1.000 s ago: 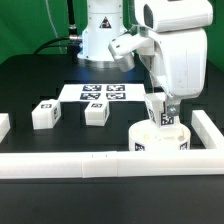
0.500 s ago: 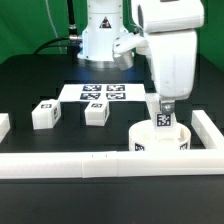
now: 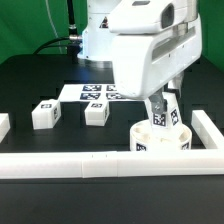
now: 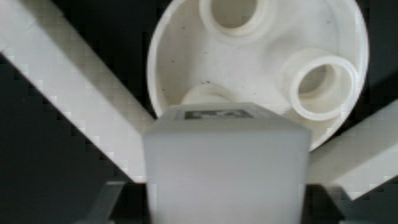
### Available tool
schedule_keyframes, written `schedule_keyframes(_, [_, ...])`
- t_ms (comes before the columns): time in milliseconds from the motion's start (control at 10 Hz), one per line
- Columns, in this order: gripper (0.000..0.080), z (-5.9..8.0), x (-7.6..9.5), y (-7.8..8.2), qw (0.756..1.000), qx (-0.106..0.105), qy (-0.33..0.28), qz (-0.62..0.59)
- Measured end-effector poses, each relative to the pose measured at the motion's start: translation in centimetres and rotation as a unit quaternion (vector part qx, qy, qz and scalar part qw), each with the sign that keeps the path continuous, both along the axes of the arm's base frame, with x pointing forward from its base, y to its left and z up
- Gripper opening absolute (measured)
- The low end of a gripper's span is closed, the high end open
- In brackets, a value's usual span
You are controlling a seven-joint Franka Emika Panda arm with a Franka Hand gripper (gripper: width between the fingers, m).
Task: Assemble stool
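Arm (image 3: 145, 50) still in same place; leg (image 3: 159, 120) within gripper (image 3: 166, 105), over seat (image 3: 150, 143).

Three legs are showing (first leg (image 3: 43, 114) and second leg (image 3: 95, 112) mid-left, third leg (image 3: 158, 120) mid-right), plus one seat (image 3: 160, 142) and one marker board (image 3: 96, 92); rails (image 3: 100, 165) are running along three sides.
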State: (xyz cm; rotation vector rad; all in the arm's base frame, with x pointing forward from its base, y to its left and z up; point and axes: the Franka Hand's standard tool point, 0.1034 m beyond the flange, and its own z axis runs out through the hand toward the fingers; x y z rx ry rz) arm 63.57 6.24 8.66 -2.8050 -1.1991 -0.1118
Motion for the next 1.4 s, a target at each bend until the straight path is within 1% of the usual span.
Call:
schedule_keyframes(100, [0.0337,0.0,0.1,0.0,0.999,0.006,-0.006,-0.049])
schedule_keyframes(400, [0.0337,0.0,0.1,0.2,0.991,0.011,0.005,-0.135])
schedule_keyframes(600, [0.0337,0.0,0.1,0.3,0.981,0.017,0.013,-0.194])
schedule_keyframes(800, [0.0337,0.0,0.0,0.6,0.961,0.023,0.015,-0.273])
schedule_keyframes(1000, [0.0337,-0.1,-0.5,1.1,0.925,0.038,0.021,-0.376])
schedule_keyframes(1100, [0.0337,-0.1,-0.5,1.2,0.912,0.047,0.016,-0.407])
schedule_keyframes(1400, [0.0337,-0.1,-0.4,1.9,0.843,0.077,0.011,-0.533])
